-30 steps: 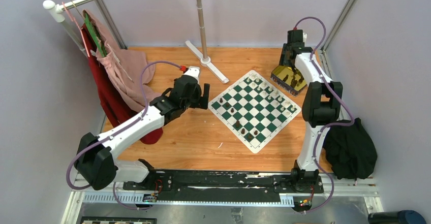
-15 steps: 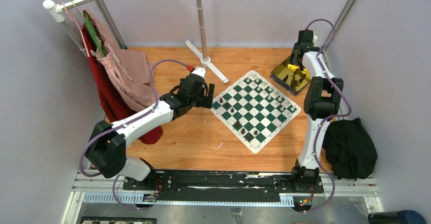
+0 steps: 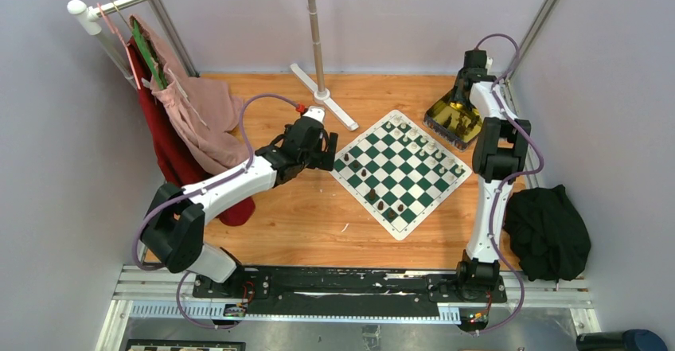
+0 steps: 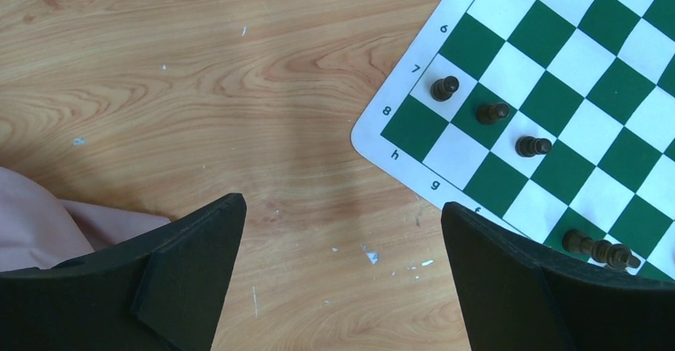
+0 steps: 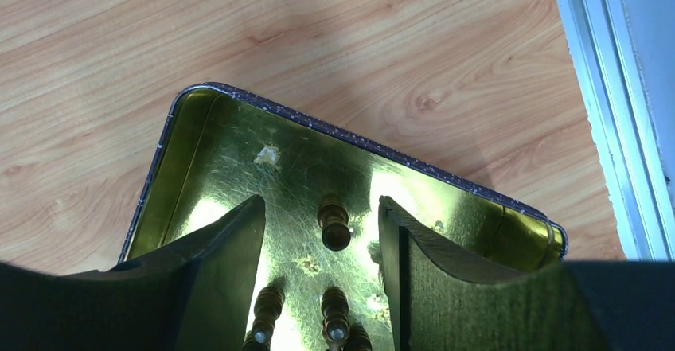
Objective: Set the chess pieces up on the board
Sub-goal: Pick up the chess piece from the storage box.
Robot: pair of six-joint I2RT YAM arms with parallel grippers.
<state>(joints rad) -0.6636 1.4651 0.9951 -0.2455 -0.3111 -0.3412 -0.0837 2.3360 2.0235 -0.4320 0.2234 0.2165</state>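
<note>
**Right arm above the gold tin [image 5: 227, 148], left arm at the board's left corner.** The tin stands on the table [image 4: 159, 64] just beside the far right side of the board [image 3: 407, 177].

*Hazard, right side.* The dark piece [image 5: 334, 224] you are lined up on has other dark pieces [image 5: 267, 307] close beside it in the tin. Closing low or off-centre would likely pinch two at once, or knock the target flat on the slick metal. A finger scraping the tin's floor may push the whole tin.

*Hazard, left side.* Sweeping in low beside the board's corner could ruffle the mat and topple the standing pieces [image 4: 493, 113] near that corner.

*Right jaws.* They are partly spread, one finger on each side of the dark piece. A gap shows on both sides, and they grip nothing.

*Left jaws.* They are spread wide and empty, over bare table just off the board.
</note>
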